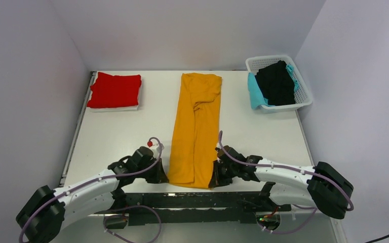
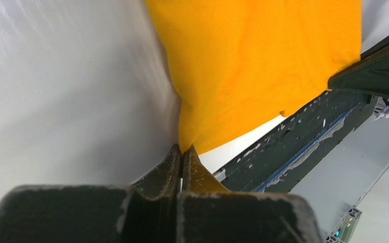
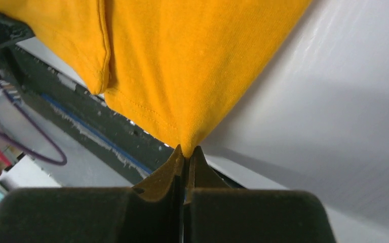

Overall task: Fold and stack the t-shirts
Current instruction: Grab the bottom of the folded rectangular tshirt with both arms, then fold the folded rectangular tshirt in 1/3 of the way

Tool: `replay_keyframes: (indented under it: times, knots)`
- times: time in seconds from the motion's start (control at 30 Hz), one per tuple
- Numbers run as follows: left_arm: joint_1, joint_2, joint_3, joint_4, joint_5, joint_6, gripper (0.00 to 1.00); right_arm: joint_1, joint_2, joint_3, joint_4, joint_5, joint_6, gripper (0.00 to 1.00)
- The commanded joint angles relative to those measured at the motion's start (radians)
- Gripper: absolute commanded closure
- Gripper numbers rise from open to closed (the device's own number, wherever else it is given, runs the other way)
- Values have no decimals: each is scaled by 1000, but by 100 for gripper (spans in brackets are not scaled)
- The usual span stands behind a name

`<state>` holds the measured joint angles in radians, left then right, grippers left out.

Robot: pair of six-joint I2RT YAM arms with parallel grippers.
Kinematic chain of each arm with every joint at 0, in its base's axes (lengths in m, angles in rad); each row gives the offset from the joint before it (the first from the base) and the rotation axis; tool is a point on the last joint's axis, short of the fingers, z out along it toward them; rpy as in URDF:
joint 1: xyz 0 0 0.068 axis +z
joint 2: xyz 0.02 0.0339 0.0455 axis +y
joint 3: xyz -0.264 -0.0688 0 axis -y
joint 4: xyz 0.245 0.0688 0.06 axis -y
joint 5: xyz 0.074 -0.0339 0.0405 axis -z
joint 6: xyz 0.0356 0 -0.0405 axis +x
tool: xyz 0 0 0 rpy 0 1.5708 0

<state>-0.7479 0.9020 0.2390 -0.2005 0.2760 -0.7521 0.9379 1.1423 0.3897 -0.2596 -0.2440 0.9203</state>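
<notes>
From overhead, the orange t-shirt (image 1: 195, 129) lies down the middle of the tabletop (image 1: 121, 131) as one long narrow strip, collar end far and hem right at the near edge. The left hand (image 1: 162, 175) is on the near left corner of that hem and the right hand (image 1: 216, 177) on the near right corner, one on each side. At the far left sits a folded red shirt (image 1: 114, 90), squared up on something white that I can't make out. At the far right, a white basket (image 1: 304, 97) holds a black garment (image 1: 276, 82) and a teal garment (image 1: 254, 92).

On the left wrist camera, the fingers (image 2: 165, 169) are clenched tight with a point of orange cloth nipped between the tips. The fabric fans up and away from the pinch, creasing as it goes.

The right wrist camera shows the same thing mirrored: that hand is clamped shut on its corner, and I can see the stitched hem line just above the tips. A doubled-over layer hangs to one side.

My read is that this is light, soft knit with no stiffness at all. It'll sag in the middle the moment it's lifted, and the stacked layers may slide over each other. The hem corners look like the right place to hold, since the double stitching gives the pads something to bite. The pinches are small, though. An uneven pull from one side could tug a corner free or skew the strip, so I'd want both corners carried together with the hem taut between them.
</notes>
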Motion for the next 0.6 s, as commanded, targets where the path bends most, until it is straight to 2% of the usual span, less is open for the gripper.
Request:
replay_keyframes:
  times: [0.0,0.17,0.33,0.57]
  knots:
    - [-6,-87,0,-110,-11,5,100,12,-77,-20,13,-102,37,100]
    - [-6,-122,63,-71,6,-4,100,11,-106,49,-21,-27,-4,100]
    - [6,-52,159,19,-76,29,100,-2,-98,117,-34,189,-22,100]
    - [101,166,294,274,-128,84,100,-194,-31,185,91,223,-126,100]
